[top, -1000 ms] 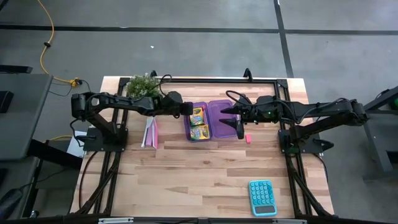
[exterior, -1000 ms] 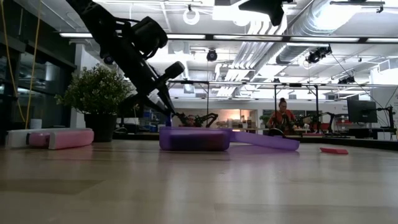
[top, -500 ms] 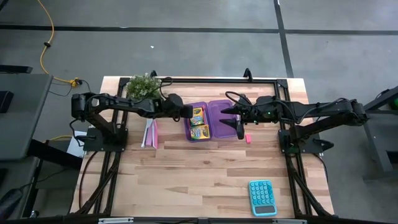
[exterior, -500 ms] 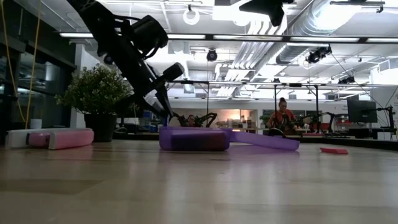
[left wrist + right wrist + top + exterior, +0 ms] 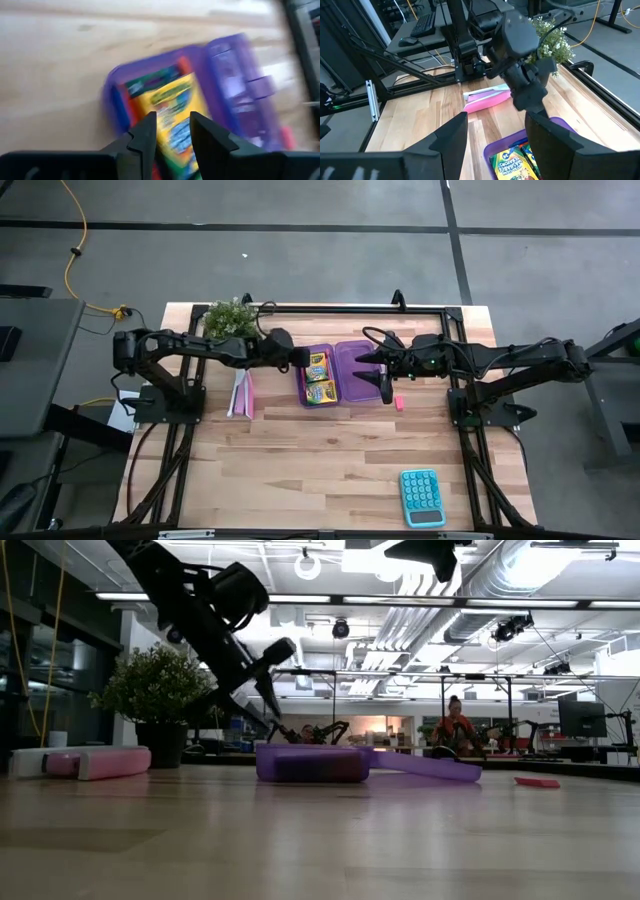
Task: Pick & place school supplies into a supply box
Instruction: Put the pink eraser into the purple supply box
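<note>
Left end effector (image 5: 302, 356), narrowly parted, empty, beside supply box (image 5: 338, 373) with 2 crayon boxes (image 5: 319, 378); plant (image 5: 230, 317) behind.

A crayon box (image 5: 511, 165) in the supply box (image 5: 496, 145) reads "Crayola".

I see a wooden table (image 5: 300, 470) carrying: supply box (image 5: 352, 352) mid-table, potted plant (image 5: 229, 317) far-left corner, booklet (image 5: 242, 393), eraser (image 5: 399, 402), calculator (image 5: 421, 497) near-right corner.
</note>
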Action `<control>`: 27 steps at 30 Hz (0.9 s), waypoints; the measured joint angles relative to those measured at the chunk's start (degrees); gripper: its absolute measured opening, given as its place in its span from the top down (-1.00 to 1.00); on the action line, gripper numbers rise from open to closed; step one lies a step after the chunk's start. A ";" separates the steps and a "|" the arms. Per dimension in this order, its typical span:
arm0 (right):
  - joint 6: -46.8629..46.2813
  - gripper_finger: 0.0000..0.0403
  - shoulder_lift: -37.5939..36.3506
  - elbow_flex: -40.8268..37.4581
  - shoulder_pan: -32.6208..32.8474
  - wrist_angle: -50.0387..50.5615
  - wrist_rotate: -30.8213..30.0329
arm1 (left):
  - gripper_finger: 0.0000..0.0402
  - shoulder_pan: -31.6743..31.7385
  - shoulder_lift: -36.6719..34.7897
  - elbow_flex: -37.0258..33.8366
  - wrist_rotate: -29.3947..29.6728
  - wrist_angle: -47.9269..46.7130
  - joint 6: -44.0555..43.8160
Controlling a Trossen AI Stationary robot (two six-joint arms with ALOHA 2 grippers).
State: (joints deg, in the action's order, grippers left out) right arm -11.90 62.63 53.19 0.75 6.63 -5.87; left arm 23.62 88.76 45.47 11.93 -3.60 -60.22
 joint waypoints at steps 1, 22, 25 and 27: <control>0.00 0.05 0.00 0.00 0.00 -0.04 0.00 | 0.45 0.33 -0.55 0.00 -0.76 1.22 0.70; -0.71 0.05 0.00 -0.02 -0.01 -8.29 0.01 | 0.50 -14.51 -31.28 0.07 -9.53 23.41 36.87; -1.09 0.05 0.00 -0.02 -0.01 -8.85 0.02 | 0.50 -21.03 -34.29 0.07 -2.55 20.13 46.64; -1.09 0.05 0.00 -0.02 -0.02 -9.81 0.02 | 0.50 -24.63 -35.35 0.07 3.19 17.71 50.39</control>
State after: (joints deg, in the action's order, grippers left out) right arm -12.99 62.63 53.17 0.73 -3.18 -5.85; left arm -1.01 53.40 45.54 15.12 14.11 -9.84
